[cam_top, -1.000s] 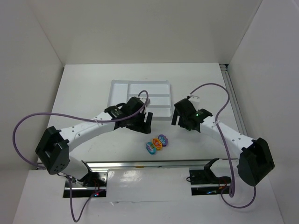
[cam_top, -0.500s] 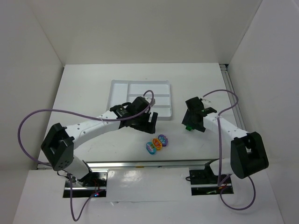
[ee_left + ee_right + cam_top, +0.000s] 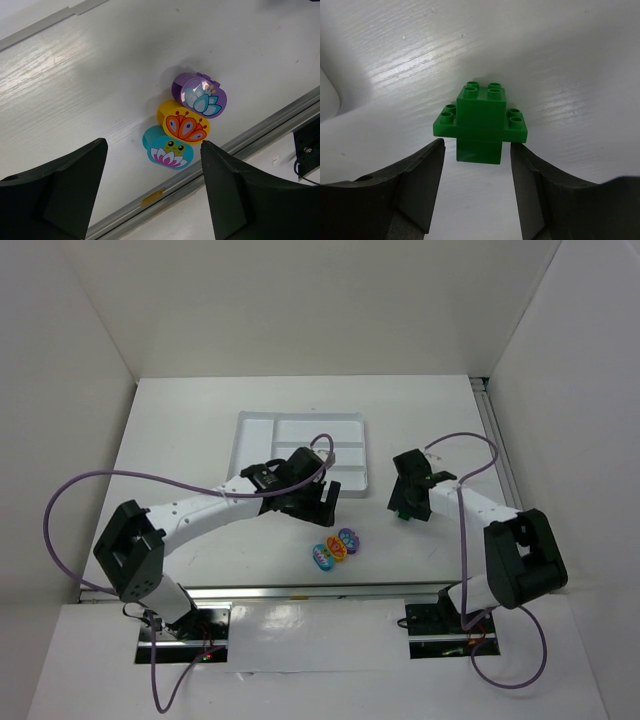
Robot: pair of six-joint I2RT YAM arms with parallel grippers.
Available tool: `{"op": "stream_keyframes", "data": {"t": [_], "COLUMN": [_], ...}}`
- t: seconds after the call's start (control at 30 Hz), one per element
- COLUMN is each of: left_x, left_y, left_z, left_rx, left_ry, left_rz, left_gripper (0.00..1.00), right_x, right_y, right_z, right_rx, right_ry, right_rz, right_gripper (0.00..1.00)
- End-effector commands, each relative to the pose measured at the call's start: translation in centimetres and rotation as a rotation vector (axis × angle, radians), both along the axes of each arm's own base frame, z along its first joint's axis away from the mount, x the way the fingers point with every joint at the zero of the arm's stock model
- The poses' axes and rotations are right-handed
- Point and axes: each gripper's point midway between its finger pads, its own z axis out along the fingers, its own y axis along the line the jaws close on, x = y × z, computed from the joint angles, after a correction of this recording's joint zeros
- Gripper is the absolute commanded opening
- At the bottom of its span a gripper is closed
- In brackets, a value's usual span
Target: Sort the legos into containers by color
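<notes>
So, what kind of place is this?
Probably a robot test cell in a lab: plain white walls enclose a white table, with two black-and-white robot arms and a white plastic compartment tray.

Three green bricks (image 3: 480, 122) are standing stacked upright, a wide one between two small ones, just right of the white divided tray (image 3: 250, 435). A purple brick (image 3: 200, 95), an orange brick (image 3: 183, 121) and a teal brick (image 3: 167, 147), rounded and picture-printed, are lying touching in a diagonal row nearer the front.
</notes>
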Motion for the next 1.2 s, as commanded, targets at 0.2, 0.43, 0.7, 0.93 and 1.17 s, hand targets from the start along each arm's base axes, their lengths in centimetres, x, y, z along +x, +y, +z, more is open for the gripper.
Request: {"op": "stream_keyframes", "data": {"t": [0.2, 0.43, 0.7, 0.93, 1.17], "left_x": [0.7, 2.2, 7.8, 12.0, 10.5], "left_y": [-0.5, -0.6, 3.0, 3.1, -1.5], "left_z": [0.3, 2.3, 8.2, 13.8, 15.3], "left_rx": [0.008, 0.019, -0.094, -0.291, -0.505], "left_ry": [-0.024, -0.097, -0.145, -0.065, 0.048], "left_rz": [-0.009, -0.004, 0.089, -0.019, -0.263], "left_gripper": [0.88, 0.89, 0.9, 0.97, 0.95], "right_x": [1.3, 1.3, 2.6, 2.1, 1.4], "right_y": [-0.6, -1.4, 2.9, 9.6, 13.3], "right_z": [-0.9, -0.8, 5.4, 14.7, 20.3], "right_rx": [-0.051, -0.104, 0.086, 0.176, 0.094], "right_ry": [-0.028, -0.052, -0.266, -0.527, -0.637], "right_rz": [0.015, 0.053, 0.285, 0.648, 0.82], "right_gripper": [0.62, 0.38, 0.24, 0.24, 0.2]}}
